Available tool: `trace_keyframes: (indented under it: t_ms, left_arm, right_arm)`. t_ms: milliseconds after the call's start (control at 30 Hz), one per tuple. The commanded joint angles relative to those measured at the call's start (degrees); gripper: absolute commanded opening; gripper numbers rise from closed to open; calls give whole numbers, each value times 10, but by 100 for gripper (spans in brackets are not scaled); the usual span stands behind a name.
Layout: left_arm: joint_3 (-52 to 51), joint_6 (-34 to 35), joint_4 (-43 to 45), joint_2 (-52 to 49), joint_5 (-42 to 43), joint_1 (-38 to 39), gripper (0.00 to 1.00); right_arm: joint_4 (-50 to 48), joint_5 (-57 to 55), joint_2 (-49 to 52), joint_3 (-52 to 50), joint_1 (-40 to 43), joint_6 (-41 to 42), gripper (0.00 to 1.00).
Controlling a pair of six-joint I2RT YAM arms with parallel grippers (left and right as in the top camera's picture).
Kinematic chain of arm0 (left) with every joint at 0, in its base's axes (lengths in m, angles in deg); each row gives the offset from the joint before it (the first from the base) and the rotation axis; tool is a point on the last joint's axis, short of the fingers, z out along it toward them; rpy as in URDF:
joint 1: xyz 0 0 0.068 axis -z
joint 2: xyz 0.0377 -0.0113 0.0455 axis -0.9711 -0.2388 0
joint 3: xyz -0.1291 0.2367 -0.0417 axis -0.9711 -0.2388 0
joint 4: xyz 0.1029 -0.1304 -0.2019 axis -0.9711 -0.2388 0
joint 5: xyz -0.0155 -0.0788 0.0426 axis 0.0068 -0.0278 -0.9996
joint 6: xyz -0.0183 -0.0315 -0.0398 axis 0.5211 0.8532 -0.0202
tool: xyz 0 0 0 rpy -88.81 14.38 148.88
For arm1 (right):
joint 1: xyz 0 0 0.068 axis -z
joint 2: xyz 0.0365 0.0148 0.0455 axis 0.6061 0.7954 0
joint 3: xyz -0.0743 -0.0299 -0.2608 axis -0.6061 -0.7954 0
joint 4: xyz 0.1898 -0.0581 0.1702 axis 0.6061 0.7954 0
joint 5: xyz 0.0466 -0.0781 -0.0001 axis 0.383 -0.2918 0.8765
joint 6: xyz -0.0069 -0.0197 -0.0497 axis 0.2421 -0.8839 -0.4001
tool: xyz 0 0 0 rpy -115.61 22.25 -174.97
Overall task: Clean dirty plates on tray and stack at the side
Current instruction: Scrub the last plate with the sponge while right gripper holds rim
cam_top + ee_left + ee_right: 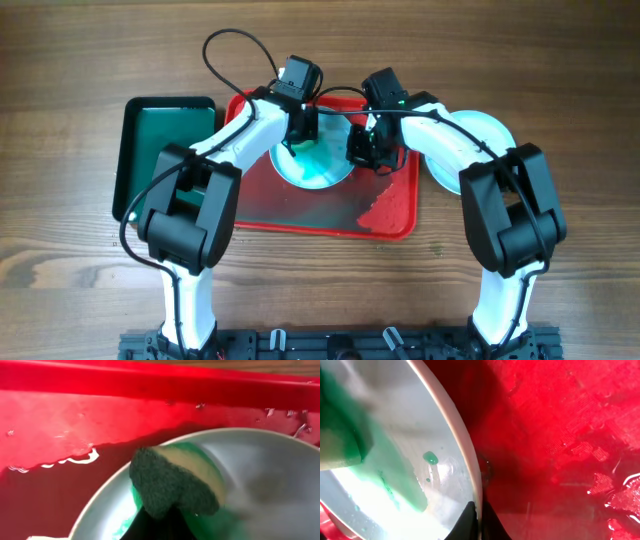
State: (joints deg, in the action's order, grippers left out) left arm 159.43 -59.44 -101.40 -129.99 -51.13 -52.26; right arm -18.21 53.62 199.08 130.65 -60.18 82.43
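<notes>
**woodgrain_fan:** Plain brown wooden table [80,60], grain running left to right. What's sitting around the robot, and does anything block the view?

**yam_watcher:** A dark green tray [165,140] lies just left of the red tray [395,225], the two nearly touching. On the table just right of the red tray there's a pale plate [490,125]. The right arm [450,145] crosses over it, so I can't tell if it's one plate or a stack. The left arm [240,135] reaches in from the other side, and between them they hide a good part of the red tray's far half. A black cable [235,45] loops over the table behind the left arm.

**woodgrain_fan:** And what's in the red one?

**yam_watcher:** The smeared plate [315,172] sits in its far-middle part, with a teal-green smear [395,475] across it. There are wet patches [385,212] on the tray floor toward the near right corner. The left gripper [298,135] is clamped on a sponge [172,485], which is pressed on the plate with its dark scouring face toward the wrist camera. The right gripper [362,150] is pinched narrow on the plate's right rim, one finger each side.
</notes>
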Motion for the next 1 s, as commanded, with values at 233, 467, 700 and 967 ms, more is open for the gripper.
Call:
trace_keyframes:
  t_ms: [233,467,700,967]
  left_arm:
    - [-18,-269,-226,-28,323,-17,4]
    - [-18,-275,-210,-28,336,-16,4]
    - [-18,-259,-122,-28,365,-4,4]
    - [-18,-53,71,-28,-110,-7,4]
  right_arm:
    - [7,47,11,9,-4,-29,4]
    - [-41,163,34,-18,36,-69,4]
    - [-42,162,34,-18,36,-68,4]
    - [-41,161,34,-18,36,-68,4]
